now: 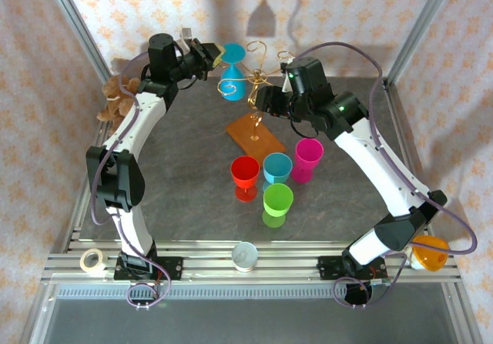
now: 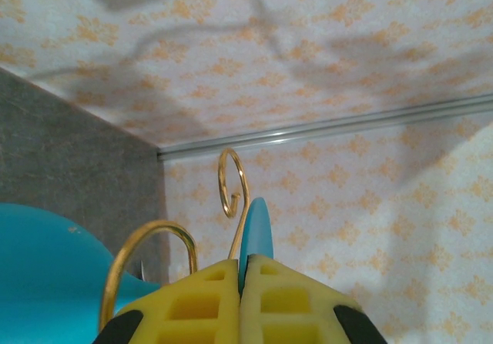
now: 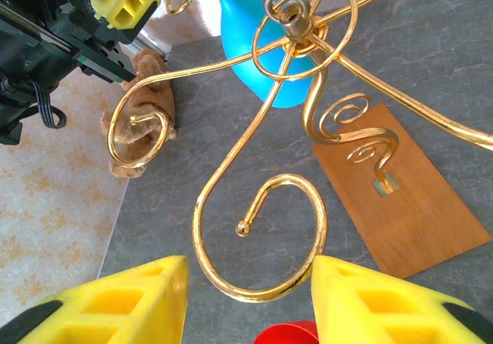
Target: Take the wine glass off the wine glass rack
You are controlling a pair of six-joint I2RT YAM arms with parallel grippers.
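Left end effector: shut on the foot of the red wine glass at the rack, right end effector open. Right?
No: the wine glass is blue, not red, per the left wrist view. Otherwise correct: the left end effector is shut on its foot at the wine glass rack, and the right end effector is open.

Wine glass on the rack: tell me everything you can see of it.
The wine glass is opaque turquoise blue and looks like plastic, with a rounded bowl, a short stem and a thin flat foot. It hangs upside down at the back of the table, foot up and bowl down, with its stem in one gold wire arm of the wine glass rack. The left gripper is shut on the edge of the foot, its yellow fingers pinching the thin blue disc. No crack or damage shows.
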